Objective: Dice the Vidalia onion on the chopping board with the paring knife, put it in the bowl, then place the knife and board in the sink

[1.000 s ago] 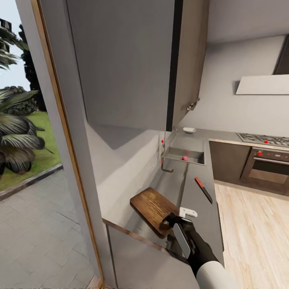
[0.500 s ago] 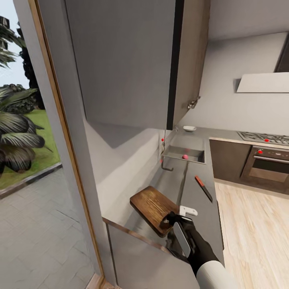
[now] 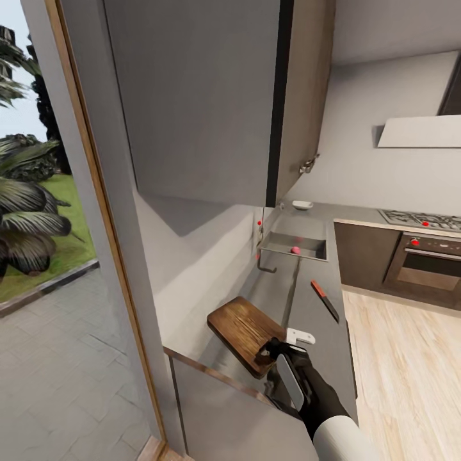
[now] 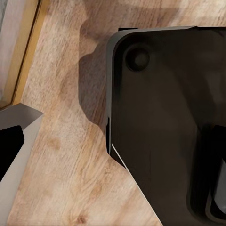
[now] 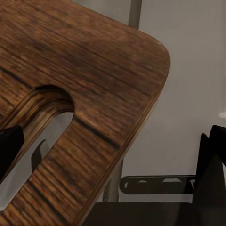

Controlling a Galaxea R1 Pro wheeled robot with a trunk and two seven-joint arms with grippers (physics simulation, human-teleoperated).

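Chopping board edge between right claw's open jaws

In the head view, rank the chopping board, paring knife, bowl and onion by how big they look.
1. chopping board, by far the largest, though also nearest the camera.
2. paring knife, long but thin.
3. bowl, small, farthest away, so likely understated.
4. onion, a tiny dot in the sink.
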